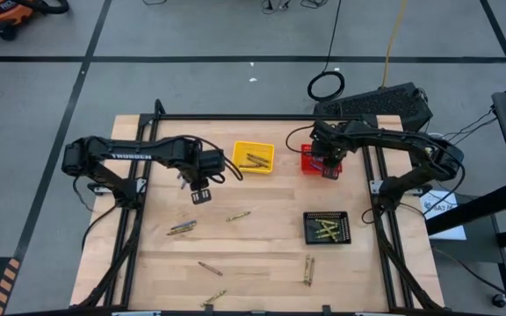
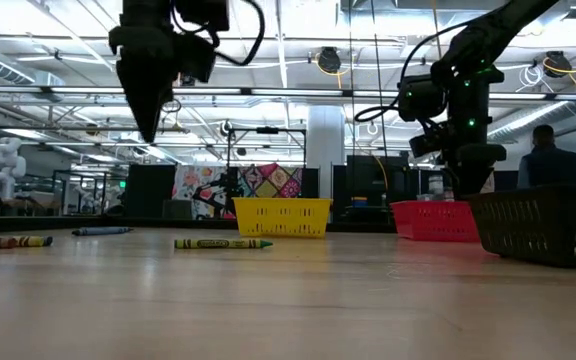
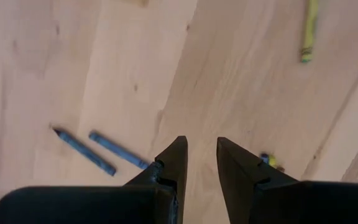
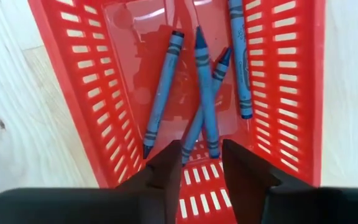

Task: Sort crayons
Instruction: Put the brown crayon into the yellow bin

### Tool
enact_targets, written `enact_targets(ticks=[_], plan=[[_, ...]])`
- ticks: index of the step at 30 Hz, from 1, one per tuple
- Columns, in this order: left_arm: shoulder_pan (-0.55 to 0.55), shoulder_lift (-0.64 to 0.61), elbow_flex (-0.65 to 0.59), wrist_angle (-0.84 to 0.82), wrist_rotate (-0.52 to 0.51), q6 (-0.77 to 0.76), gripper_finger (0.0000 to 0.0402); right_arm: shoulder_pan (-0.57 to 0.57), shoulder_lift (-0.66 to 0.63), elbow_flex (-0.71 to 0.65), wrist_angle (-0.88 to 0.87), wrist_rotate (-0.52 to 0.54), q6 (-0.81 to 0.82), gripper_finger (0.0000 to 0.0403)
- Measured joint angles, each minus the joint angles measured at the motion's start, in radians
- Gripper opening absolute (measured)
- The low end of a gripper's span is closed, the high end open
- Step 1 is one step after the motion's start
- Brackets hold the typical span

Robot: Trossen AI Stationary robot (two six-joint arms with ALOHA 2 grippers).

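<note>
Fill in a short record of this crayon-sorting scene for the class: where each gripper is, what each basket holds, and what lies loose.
left gripper: open, above bare table
right gripper: open, empty, over the red basket
red basket contents: blue crayons
yellow basket: several crayons
black basket: yellow-olive crayons
loose crayons: scattered on the wooden table
</note>
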Motion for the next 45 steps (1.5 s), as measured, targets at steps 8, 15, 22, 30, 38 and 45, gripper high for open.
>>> enact_targets(ticks=[8, 15, 22, 30, 38, 45], plan=[[0.0, 0.0, -0.094, 0.005, -0.051, -0.213, 0.0081, 0.0, -0.01, 0.008, -0.011, 0.0, 0.016, 0.0116], [0.001, 0.0, -0.161, 0.01, -0.149, -0.391, 0.0081, 0.004, -0.01, 0.074, -0.027, 0.0, 0.112, 0.0116], [0.016, 0.0, -0.282, 0.099, -0.148, -0.413, 0.0081, 0.041, -0.01, 0.16, -0.074, 0.0, 0.117, 0.0116], [0.089, 0.0, -0.435, 0.168, -0.175, -0.467, 0.0081, 0.105, -0.01, 0.221, -0.077, 0.0, 0.117, 0.0116], [-0.002, 0.0, -0.454, 0.166, -0.078, -0.518, 0.0081, 0.138, -0.01, 0.227, -0.079, 0.0, 0.116, 0.0116], [-0.2, 0.0, -0.454, 0.167, -0.066, -0.536, 0.0081, 0.138, -0.01, 0.227, -0.078, 0.0, 0.115, 0.0116]])
